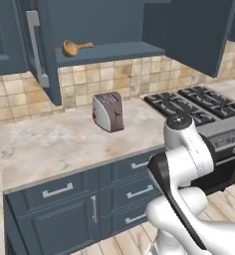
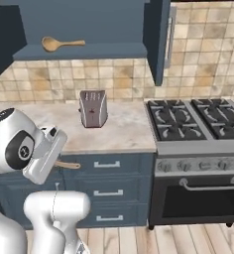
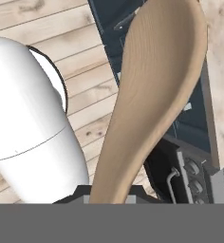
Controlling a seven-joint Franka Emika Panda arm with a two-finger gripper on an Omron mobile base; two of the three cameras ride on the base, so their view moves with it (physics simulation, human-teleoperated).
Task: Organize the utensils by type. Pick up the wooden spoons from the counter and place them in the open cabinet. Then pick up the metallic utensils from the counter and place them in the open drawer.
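visible: our jaws are sitting at the hand view's bottom edge | grip: jaws are clenching a tan wooden spoon (image 3: 152,95) | room: beige marbled bench (image 1: 55,142) is lying open around the grey toaster (image 1: 108,111)

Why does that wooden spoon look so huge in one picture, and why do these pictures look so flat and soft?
Hand view: the wooden spoon sits right against the lens, held in the shut end effector, so it looks giant. Left base view: even light, a faint shadow beside the toaster, edges slightly soft. Right base view: no glare on the stove, and the spoon on the cabinet shelf looks small and sharp enough.
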